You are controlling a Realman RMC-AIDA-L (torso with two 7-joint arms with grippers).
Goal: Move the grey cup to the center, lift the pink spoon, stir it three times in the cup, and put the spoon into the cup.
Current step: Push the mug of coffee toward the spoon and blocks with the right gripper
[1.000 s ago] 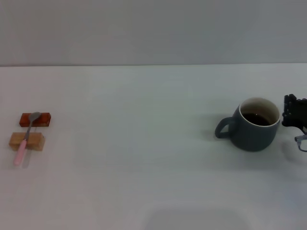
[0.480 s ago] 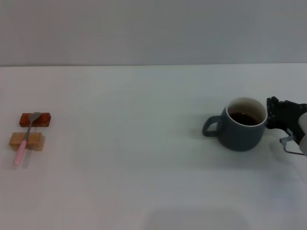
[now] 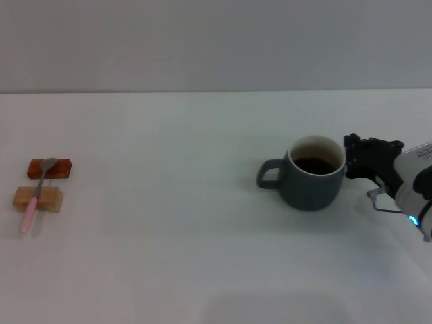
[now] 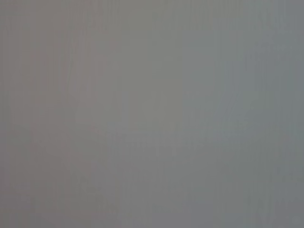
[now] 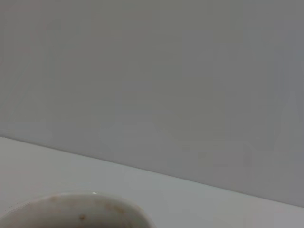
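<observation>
Right gripper (image 3: 352,158) presses against the grey cup (image 3: 310,180) at its right side; you cannot tell its opening. Cup stands right of centre on the surface (image 3: 169,256), handle leftward. Pink spoon (image 3: 35,196) rests across two blocks (image 3: 40,186) far left.

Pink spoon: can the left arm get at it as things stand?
Probably yes. The pink spoon lies exposed across the tan block and red-brown block at the table's left, nothing over it. The left arm itself is out of view, so its reach is unconfirmed.

Soft, even, shadowless light; left wrist view blank grey.
</observation>
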